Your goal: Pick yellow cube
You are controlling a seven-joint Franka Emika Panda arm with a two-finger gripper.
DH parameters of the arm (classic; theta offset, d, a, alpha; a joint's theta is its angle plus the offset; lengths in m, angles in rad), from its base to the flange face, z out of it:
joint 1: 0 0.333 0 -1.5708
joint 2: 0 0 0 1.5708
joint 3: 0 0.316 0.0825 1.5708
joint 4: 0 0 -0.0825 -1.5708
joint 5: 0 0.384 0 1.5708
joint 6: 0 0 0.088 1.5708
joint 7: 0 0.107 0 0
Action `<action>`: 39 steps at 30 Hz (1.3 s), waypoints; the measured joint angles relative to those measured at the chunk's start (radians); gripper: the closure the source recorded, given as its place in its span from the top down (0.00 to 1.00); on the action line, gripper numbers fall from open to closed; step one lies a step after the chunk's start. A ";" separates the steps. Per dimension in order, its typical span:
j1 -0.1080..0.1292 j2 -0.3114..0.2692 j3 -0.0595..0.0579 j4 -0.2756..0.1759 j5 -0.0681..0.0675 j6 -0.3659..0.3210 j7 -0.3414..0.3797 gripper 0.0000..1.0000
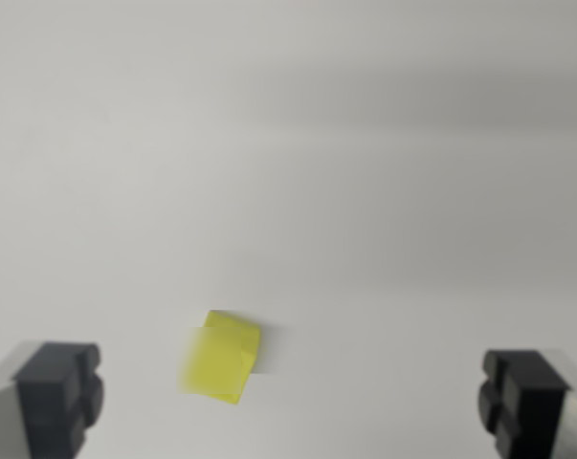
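Wide-spread jaws frame the bottom corners, gripping nothing, one black pad at each side. Between them, nearer the wrist view's left pad, the blurred cube sits on the pale counter, clear all round.

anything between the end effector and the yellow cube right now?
Nothing visible. The yellow cube sits alone on the plain white surface, between the two dark fingers of the open end effector, nearer the one on the wrist view's left. The picture is blurred, but no other thing shows around it.
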 joint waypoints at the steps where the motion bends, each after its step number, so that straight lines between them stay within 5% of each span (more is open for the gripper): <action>1: 0.000 0.000 0.000 0.000 0.000 0.000 0.000 1.00; 7: 0.002 -0.003 0.000 -0.009 0.000 0.004 0.009 1.00; 39: 0.032 -0.055 0.000 -0.286 0.002 0.219 0.133 1.00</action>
